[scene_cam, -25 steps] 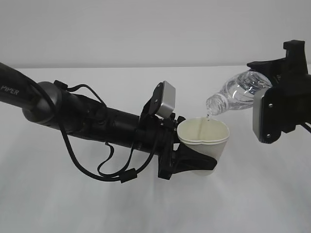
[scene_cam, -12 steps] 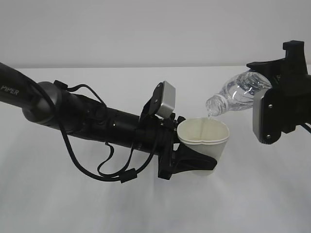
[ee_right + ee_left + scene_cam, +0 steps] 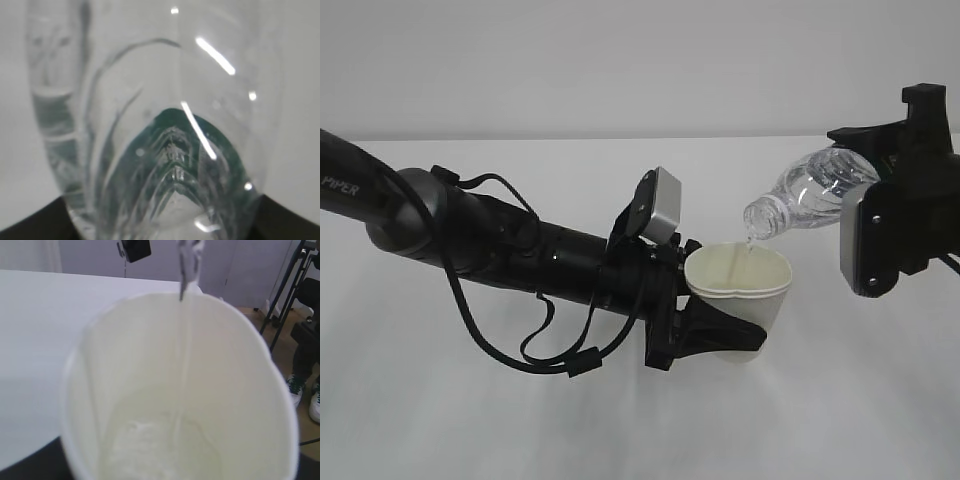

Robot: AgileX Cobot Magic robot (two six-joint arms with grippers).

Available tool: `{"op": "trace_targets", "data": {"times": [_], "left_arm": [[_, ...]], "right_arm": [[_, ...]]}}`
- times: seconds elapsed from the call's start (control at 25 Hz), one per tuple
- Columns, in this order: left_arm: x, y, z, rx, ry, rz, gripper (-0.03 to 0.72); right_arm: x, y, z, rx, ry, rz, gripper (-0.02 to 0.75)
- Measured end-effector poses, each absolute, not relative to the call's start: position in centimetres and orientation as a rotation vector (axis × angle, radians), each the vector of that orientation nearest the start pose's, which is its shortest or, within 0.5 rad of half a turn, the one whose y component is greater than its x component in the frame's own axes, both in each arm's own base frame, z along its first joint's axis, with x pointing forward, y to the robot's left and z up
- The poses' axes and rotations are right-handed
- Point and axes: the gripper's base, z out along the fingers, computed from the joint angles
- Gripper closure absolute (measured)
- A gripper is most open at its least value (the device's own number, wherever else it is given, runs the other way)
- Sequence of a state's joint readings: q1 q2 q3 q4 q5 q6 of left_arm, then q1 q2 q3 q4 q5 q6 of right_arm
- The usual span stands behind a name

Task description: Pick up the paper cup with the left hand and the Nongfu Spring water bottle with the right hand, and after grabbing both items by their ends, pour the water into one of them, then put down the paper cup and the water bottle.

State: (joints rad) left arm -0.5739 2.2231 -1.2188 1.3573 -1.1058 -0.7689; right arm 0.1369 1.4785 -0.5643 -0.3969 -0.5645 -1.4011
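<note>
The white paper cup (image 3: 745,290) is held upright above the table, squeezed by my left gripper (image 3: 725,335), which is shut on its lower part. My right gripper (image 3: 865,200) is shut on the base end of the Nongfu Spring water bottle (image 3: 805,195), tilted with its neck down over the cup's rim. A thin stream of water (image 3: 184,340) runs from the bottle mouth (image 3: 189,260) into the cup (image 3: 180,390), where water (image 3: 150,445) pools at the bottom. The right wrist view is filled by the clear ribbed bottle (image 3: 165,125) with dark green showing through it.
The white table (image 3: 470,420) spreads beneath both arms. Looped black cables (image 3: 530,350) hang under the left arm. Beyond the table's far edge in the left wrist view stand a black tripod (image 3: 292,285) and a person's shoes (image 3: 312,400).
</note>
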Motion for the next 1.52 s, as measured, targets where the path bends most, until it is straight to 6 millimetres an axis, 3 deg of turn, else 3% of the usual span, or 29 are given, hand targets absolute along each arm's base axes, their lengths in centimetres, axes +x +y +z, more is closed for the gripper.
{"op": "trace_targets", "data": {"times": [1.52], "left_arm": [[30.14,-28.96,11.61,1.435,1.41,-1.233,0.249]], "right_arm": [[27.8,5.76,21.16,-1.682,1.026,-0.901,0.329]]}}
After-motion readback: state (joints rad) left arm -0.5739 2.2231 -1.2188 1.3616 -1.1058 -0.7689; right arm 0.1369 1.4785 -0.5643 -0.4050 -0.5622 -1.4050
